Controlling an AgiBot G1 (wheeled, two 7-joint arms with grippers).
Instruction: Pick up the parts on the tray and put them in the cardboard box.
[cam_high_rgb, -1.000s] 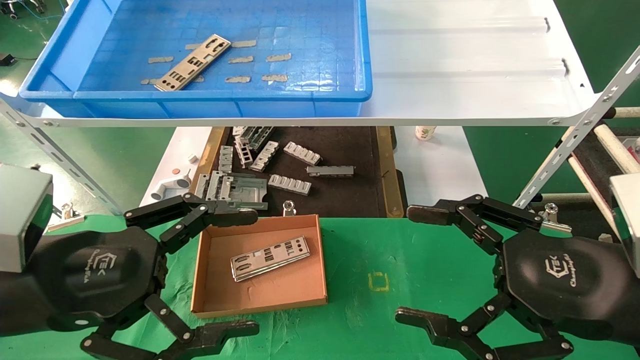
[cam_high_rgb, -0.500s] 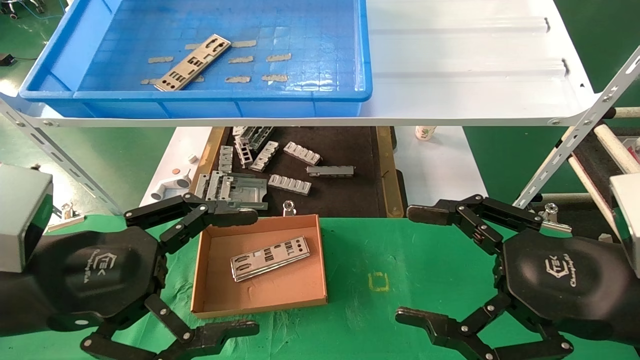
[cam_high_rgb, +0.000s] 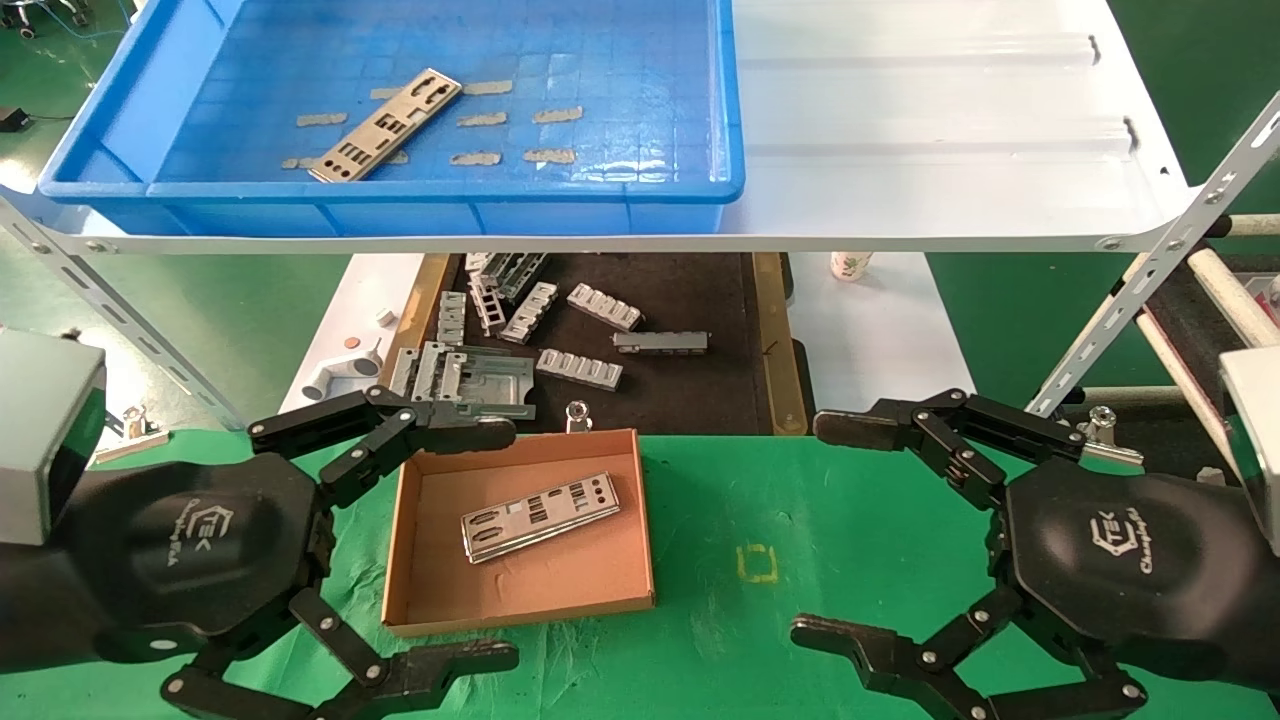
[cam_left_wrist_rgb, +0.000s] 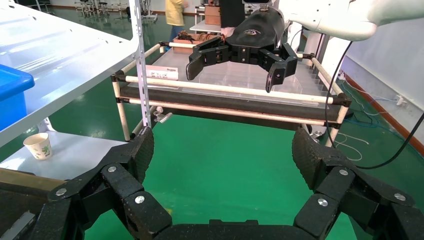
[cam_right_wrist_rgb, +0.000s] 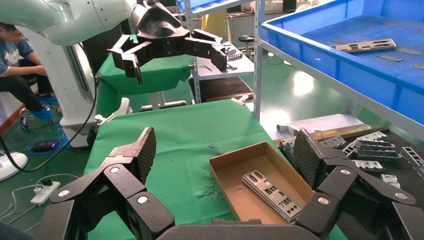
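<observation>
Both grippers are hovering low over the green table with nothing in them: the left gripper is holding its fingers spread wide, just beside the cardboard box on that box's outer side, and the right gripper is likewise gaping wide, well apart from the box on the other side. One part in the box is lying flat and slightly skewed on the box floor, close ahead of the left gripper's fingertips. The remaining part is resting at an angle on the gridded floor of the tray, up on the white shelf, far ahead of and above the left gripper. That plate is looking thin, stiff and light, with a smooth metal face likely to slip; lying flush on the floor, it is probably offering little edge to catch, so pinching across its narrow width near the middle seems the safest hold.
</observation>
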